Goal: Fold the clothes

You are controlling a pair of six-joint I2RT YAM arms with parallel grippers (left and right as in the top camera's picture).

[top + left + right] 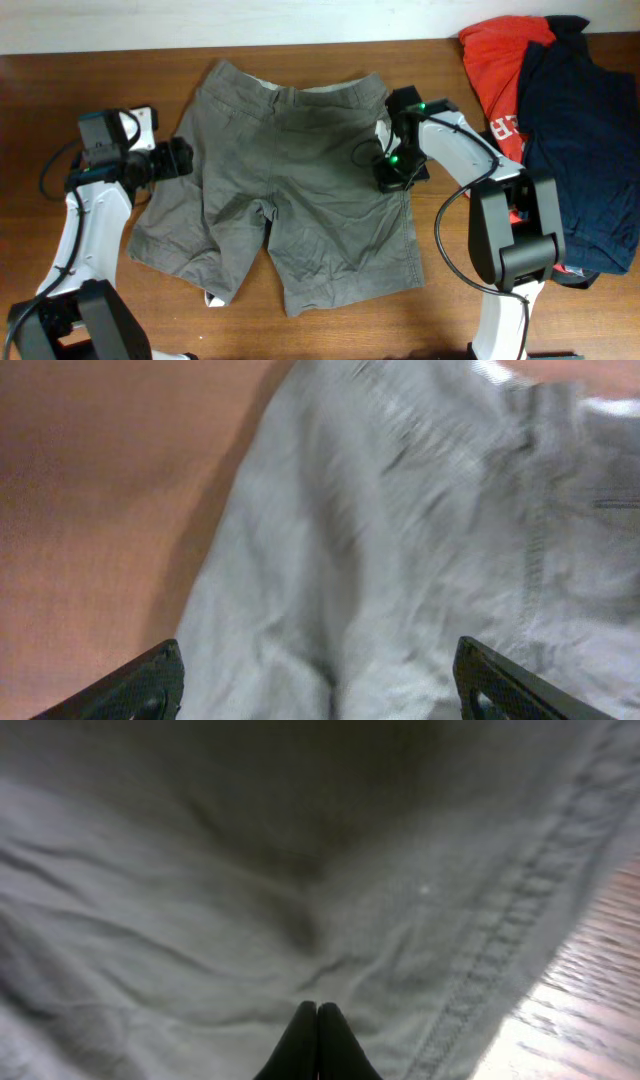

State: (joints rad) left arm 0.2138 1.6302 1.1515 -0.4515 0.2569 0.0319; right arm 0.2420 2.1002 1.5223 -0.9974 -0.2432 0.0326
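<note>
The grey-khaki shorts (290, 190) lie spread flat on the table, waistband at the far edge and both legs towards the front. My left gripper (178, 158) is open at the shorts' left side seam; in the left wrist view its fingers (318, 685) straddle wrinkled cloth (400, 540). My right gripper (390, 178) is at the shorts' right side seam. In the right wrist view its fingers (317, 1040) are pressed together over the cloth (250, 900) with nothing visibly between them.
A red printed T-shirt (495, 65) and a dark navy garment (580, 150) are piled at the far right. Bare wooden table (40, 240) lies left of and in front of the shorts. A pale lining corner (212, 298) pokes out at the left leg hem.
</note>
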